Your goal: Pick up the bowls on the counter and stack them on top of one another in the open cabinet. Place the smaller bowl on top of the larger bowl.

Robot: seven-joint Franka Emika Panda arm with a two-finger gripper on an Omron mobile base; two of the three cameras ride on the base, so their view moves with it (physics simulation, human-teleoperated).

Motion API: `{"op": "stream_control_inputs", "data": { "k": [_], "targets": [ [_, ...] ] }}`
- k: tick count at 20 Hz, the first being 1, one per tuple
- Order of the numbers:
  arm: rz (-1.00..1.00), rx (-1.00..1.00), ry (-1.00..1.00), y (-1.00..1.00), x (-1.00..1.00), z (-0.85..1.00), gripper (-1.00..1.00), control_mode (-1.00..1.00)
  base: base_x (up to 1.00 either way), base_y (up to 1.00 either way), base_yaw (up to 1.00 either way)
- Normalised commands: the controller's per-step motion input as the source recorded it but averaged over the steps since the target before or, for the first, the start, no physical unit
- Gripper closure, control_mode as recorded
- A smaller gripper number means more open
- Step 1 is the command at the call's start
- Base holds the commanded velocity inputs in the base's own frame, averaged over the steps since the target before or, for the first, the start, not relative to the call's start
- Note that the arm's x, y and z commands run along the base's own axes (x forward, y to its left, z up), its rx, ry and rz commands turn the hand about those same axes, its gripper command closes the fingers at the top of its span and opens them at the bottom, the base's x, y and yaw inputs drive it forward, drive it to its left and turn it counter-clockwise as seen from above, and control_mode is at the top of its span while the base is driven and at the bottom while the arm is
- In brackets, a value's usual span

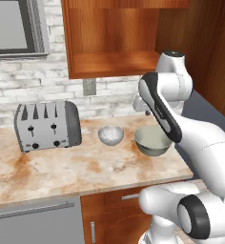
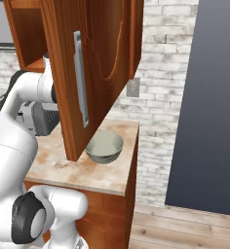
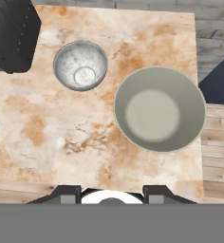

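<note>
We see the marble-look counter (image 1: 62,167) running below the brick wall, with the open cabinet (image 1: 109,43) of reddish-brown wood mounted above it, its doorless shelf bare; in the right base view its swung-out door (image 2: 95,63) with a long metal handle hangs in front of the counter's end. A silver four-slot toaster (image 1: 47,125) stands on the left part of the slab. Right of it sit both bowls, upright and apart from each other: the larger bowl (image 3: 159,109), pale grey-green inside, near the counter's right end and about midway between its front edge and the wall, and the smaller bowl (image 3: 80,65), whitish-grey, just beside it toward the toaster. The gripper (image 3: 112,192) looks straight down on the counter from above, nearer the larger bowl, touching neither; its fingertips (image 3: 69,192) stand apart with nothing between them.
</note>
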Motion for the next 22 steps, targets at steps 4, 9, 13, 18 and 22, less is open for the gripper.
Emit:
{"op": "stream_control_inputs", "data": {
  "k": [4, 9, 13, 18, 22],
  "targets": [
    [0.00, 0.00, -0.02, 0.01, -0.06, 0.00, -1.00, -1.00, 0.00, 0.00, 0.00],
    [0.00, -0.01, -0.05, 0.09, -0.17, 0.00, -1.00, -1.00, 0.00, 0.00, 0.00],
    [-0.01, -0.01, -0.05, 0.10, -0.21, 0.00, -1.00, -1.00, 0.00, 0.00, 0.00],
    [-0.09, 0.01, -0.06, 0.16, -0.21, 0.00, -1.00, -1.00, 0.00, 0.00, 0.00],
    [-0.13, 0.03, -0.04, 0.09, -0.24, -0.04, -1.00, -1.00, 0.00, 0.00, 0.00]
  ]
}}
